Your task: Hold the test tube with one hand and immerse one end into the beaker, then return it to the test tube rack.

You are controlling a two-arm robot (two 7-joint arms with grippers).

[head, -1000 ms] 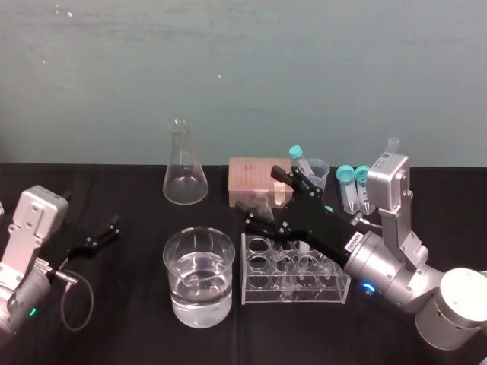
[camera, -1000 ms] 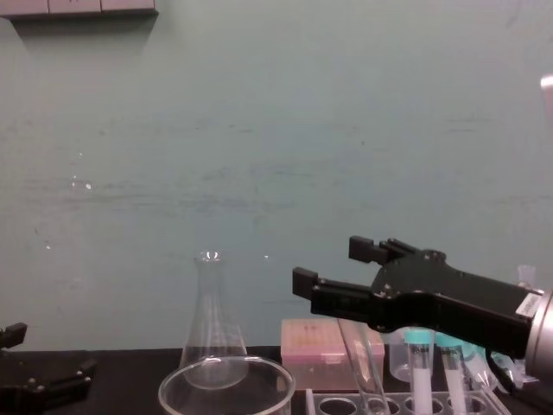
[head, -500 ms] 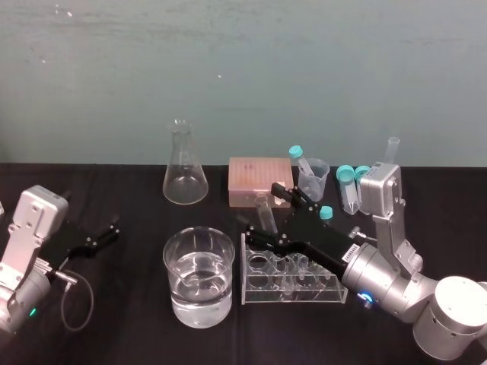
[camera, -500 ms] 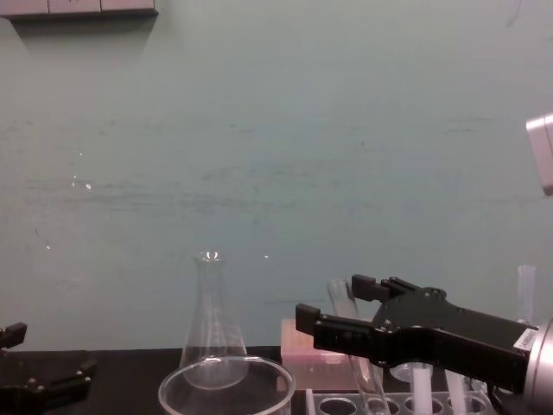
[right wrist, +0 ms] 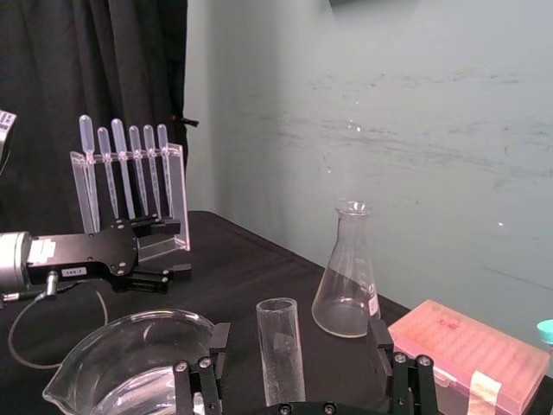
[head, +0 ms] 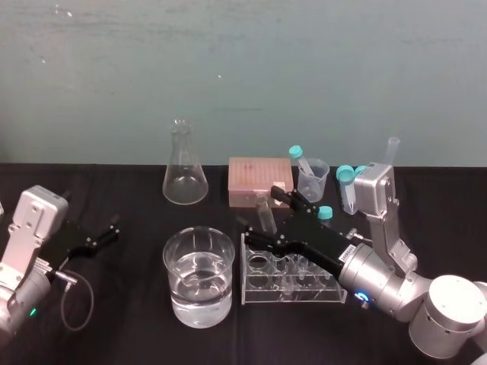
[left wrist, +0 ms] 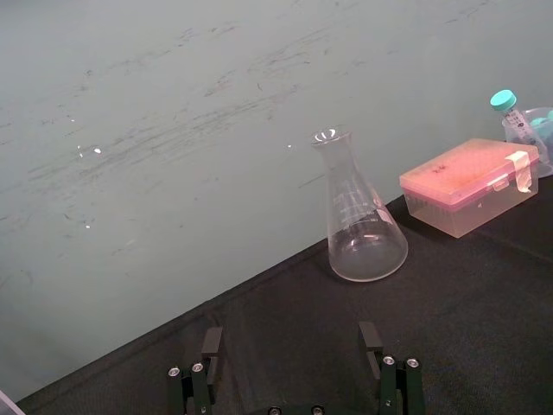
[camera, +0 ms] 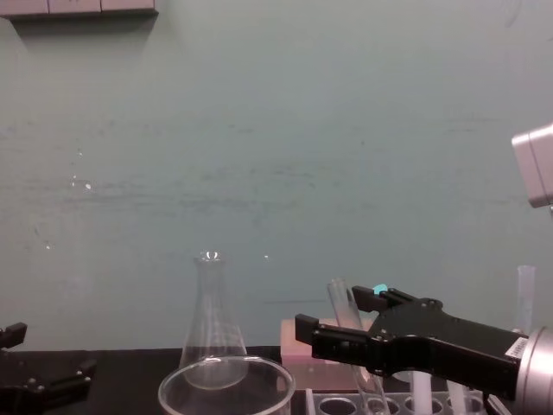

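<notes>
Right end effector [head: 259,214] stretched low over the test tube rack [head: 293,293], fingers spread wide around the test tube [right wrist: 279,346] leaning in a rack hole, left end effector [head: 112,228] open, well left of rack.

Glossy glass beaker [head: 174,262], matt black cloth [head: 129,306]

We see the test tube [head: 265,216], clear and uncapped, standing tilted in the test tube rack [head: 293,295], between the spread fingers of the right gripper [head: 259,207] and apart from both. The pale rack lies just under this gripper. The beaker [head: 199,308], partly filled with clear liquid, stands upright near its fingertips, on their left.
</notes>
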